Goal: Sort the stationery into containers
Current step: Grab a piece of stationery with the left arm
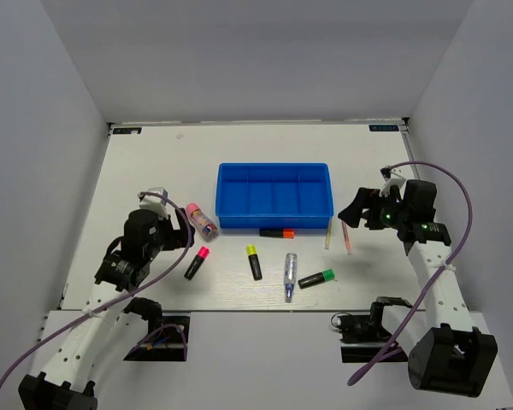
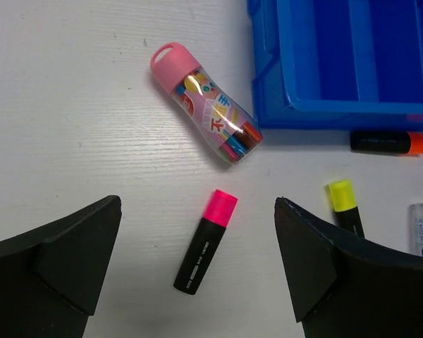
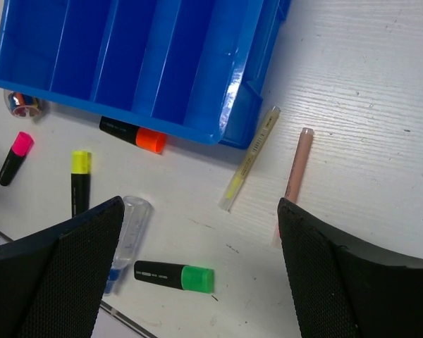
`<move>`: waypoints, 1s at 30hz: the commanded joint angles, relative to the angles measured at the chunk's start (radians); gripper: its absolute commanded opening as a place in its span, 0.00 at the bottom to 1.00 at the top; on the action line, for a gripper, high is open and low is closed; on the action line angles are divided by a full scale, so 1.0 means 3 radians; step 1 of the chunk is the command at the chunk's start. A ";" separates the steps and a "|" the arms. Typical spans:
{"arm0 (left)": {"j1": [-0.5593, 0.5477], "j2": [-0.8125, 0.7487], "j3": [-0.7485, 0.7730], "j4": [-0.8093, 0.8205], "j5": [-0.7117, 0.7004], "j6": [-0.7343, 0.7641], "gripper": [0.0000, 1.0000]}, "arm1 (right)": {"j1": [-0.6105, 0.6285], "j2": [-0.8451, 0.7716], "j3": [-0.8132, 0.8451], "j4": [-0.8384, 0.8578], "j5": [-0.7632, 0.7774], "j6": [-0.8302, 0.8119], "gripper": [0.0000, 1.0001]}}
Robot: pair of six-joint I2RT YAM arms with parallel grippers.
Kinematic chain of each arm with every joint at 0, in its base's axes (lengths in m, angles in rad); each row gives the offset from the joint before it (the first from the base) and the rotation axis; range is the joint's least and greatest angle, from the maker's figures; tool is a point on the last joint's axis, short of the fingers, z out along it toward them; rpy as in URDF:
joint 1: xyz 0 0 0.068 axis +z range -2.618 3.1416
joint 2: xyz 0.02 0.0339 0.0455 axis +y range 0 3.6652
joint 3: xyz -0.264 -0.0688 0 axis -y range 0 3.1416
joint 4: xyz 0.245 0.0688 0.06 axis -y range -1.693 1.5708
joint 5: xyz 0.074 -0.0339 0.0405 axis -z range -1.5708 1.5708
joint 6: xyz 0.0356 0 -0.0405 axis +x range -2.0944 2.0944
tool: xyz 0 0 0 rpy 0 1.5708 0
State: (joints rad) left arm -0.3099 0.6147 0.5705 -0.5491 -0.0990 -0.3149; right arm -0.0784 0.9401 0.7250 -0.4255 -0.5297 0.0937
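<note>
The blue tray [image 1: 274, 177] sits mid-table with bare compartments, also in the left wrist view [image 2: 324, 113] and right wrist view [image 3: 218, 127]. On the table lie a pink-capped clear tube of coloured pens [image 1: 202, 220] [image 2: 206, 113], pink highlighter [image 1: 197, 262] [image 2: 206, 241], yellow highlighter [image 1: 254, 261] [image 2: 344, 204], orange highlighter [image 1: 276, 231] [image 3: 132, 134], clear blue-tipped pen [image 1: 289, 276] [image 3: 125, 236], green highlighter [image 1: 317, 278] [image 3: 173, 275], pale-yellow stick [image 1: 327, 233] [image 3: 249, 158] and pink stick [image 1: 348, 238] [image 3: 297, 165]. My left gripper [image 2: 197, 271] is open above the pink highlighter. My right gripper [image 3: 201, 271] is open above the sticks and green highlighter.
Grey walls enclose the white table [image 1: 154, 171] on three sides. The near table edge runs just below the pen and green highlighter. Both arm bases and cables sit at the bottom.
</note>
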 commanded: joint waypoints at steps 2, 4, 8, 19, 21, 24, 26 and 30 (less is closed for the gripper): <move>-0.0015 0.0159 0.0133 -0.0005 0.0222 -0.0009 1.00 | 0.0006 -0.0025 -0.0003 0.0115 -0.0018 -0.0082 0.90; -0.0005 0.0231 0.0195 -0.0036 0.0243 -0.0029 1.00 | 0.0011 -0.0020 -0.0003 0.0099 -0.0080 -0.0173 0.90; -0.0015 0.0364 0.0302 -0.0143 0.0258 -0.0106 1.00 | 0.0011 -0.0030 -0.0054 0.0033 -0.0340 -0.0561 0.90; -0.0015 0.0656 0.0665 -0.0516 0.0090 -0.0372 0.51 | 0.0021 -0.0025 -0.0039 -0.0146 -0.0760 -0.0885 0.90; -0.0015 0.0686 0.0701 -0.0573 0.0085 -0.0346 0.84 | 0.0021 -0.0030 -0.0069 -0.0126 -0.0801 -0.0895 0.90; -0.0015 0.0676 0.0691 -0.0568 0.0069 -0.0316 0.99 | 0.0021 -0.0035 -0.0075 -0.0100 -0.0745 -0.0880 0.90; -0.0015 0.0671 0.0726 -0.0573 0.0049 -0.0285 0.99 | 0.0021 -0.0030 -0.0095 -0.0090 -0.0725 -0.0854 0.90; -0.0020 0.0554 0.0727 -0.0665 0.0033 -0.0290 0.99 | 0.0021 0.0001 -0.0080 -0.0080 -0.0750 -0.0823 0.90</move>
State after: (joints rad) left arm -0.3119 0.8185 0.7551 -0.7208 -0.0715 -0.4084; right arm -0.0757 0.9409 0.7044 -0.4686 -0.7296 -0.1532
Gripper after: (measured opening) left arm 0.992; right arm 0.904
